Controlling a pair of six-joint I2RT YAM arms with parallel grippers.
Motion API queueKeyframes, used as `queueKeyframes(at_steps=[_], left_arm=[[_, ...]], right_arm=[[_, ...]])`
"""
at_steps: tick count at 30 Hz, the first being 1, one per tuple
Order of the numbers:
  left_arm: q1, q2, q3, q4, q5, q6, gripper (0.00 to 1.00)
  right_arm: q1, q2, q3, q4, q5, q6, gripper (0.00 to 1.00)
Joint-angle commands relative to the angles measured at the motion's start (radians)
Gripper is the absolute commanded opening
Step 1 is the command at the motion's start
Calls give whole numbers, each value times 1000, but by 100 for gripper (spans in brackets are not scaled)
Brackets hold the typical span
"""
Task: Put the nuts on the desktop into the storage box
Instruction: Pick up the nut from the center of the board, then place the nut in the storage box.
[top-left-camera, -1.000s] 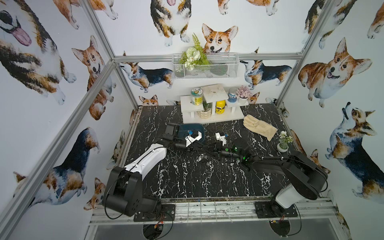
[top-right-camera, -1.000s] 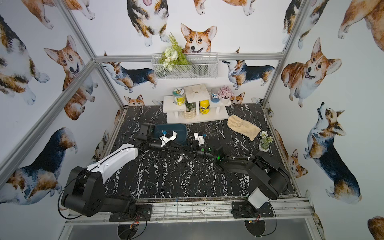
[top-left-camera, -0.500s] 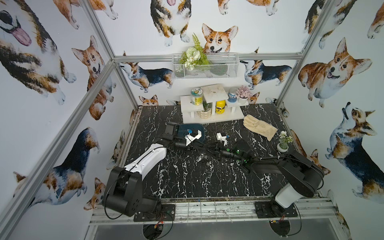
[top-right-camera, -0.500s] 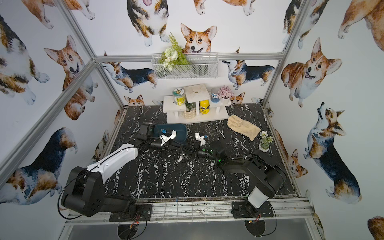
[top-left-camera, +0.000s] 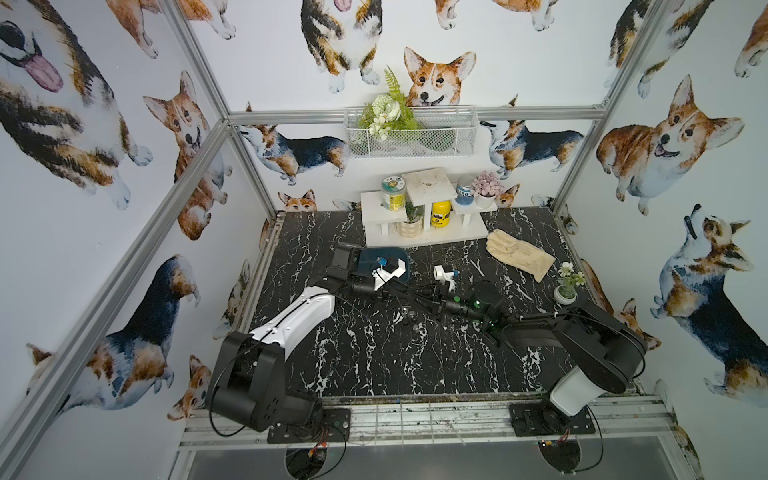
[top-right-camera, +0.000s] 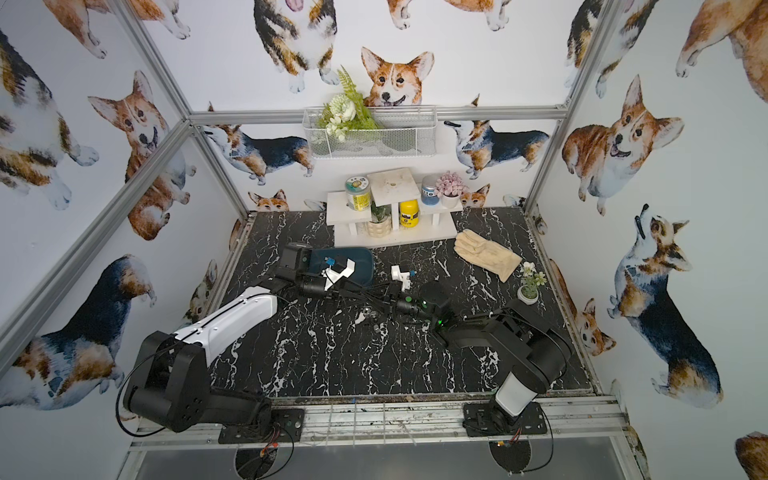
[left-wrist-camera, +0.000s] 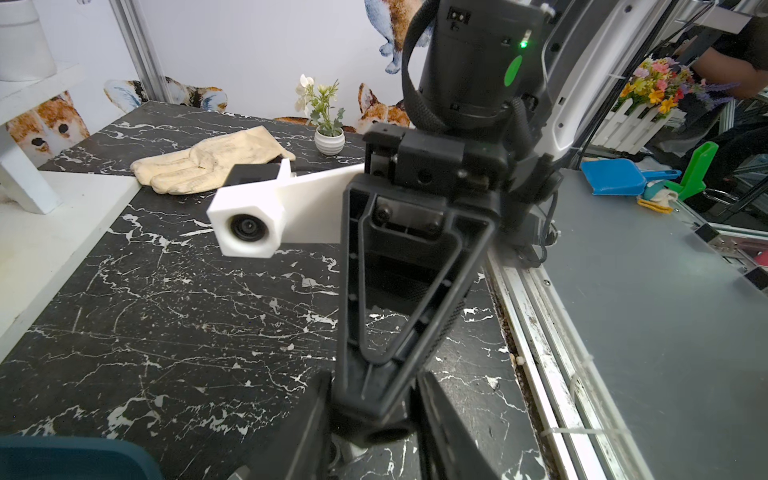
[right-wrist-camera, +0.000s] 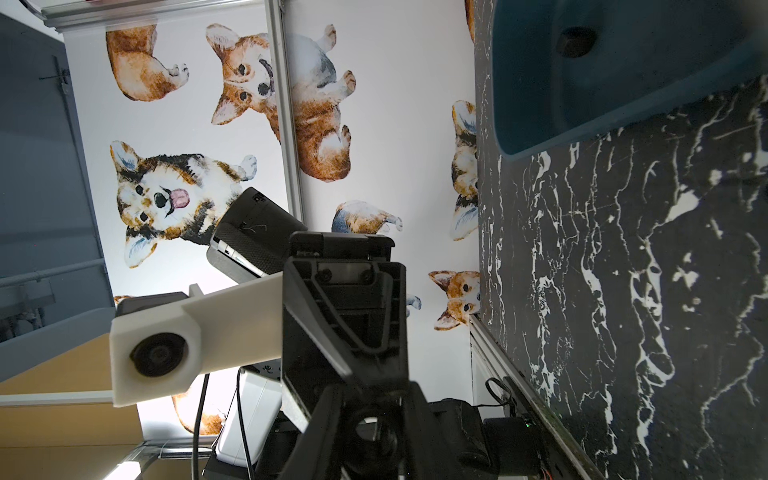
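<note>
Over the middle of the black marbled desktop (top-left-camera: 374, 357) my two grippers meet tip to tip. My right gripper (right-wrist-camera: 370, 440) is shut on a black nut (right-wrist-camera: 374, 436), which looks like a dark ring between its fingers. The left gripper (left-wrist-camera: 374, 453) has its jaws on either side of the right gripper's tip; I cannot see whether they press on the nut. Small silver nuts (top-left-camera: 404, 311) (top-right-camera: 376, 329) lie on the desktop below. The teal storage box (top-left-camera: 395, 252) (top-right-camera: 361, 255) sits behind the left wrist and has a black nut (right-wrist-camera: 575, 41) in it.
A white tiered shelf stand (top-left-camera: 424, 239) with jars stands at the back. A cream glove (top-left-camera: 519, 251) and a small potted plant (top-left-camera: 566, 291) lie at the back right. A wire basket (top-left-camera: 411, 137) hangs on the wall. The table's metal front rail (top-left-camera: 415, 419) is near both arm bases.
The right wrist has shifted slightly to the right and toward the front. The two grippers stay tip to tip over the middle of the desktop.
</note>
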Motion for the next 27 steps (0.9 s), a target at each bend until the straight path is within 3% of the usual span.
queueKeyframes(at_steps=[1,3,16,23,27], left_arm=[[1,6,7,21,-47,-4,14],[1,8,9,22,-52,-10,6],[24,7,25,17,-110,-74,7],[65,26,86,-78,-204,-61,7],[114,52,127,-130,-247,-62,7]], right_arm=[[4,4,-5,115,-40,7,20],[4,6,-7,130,-42,12,22],[-23,-52,-47,51,-37,-70,71],[-25,-193,19,-446,33,-404,91],[-10,-280,131,-919,254,-712,100]])
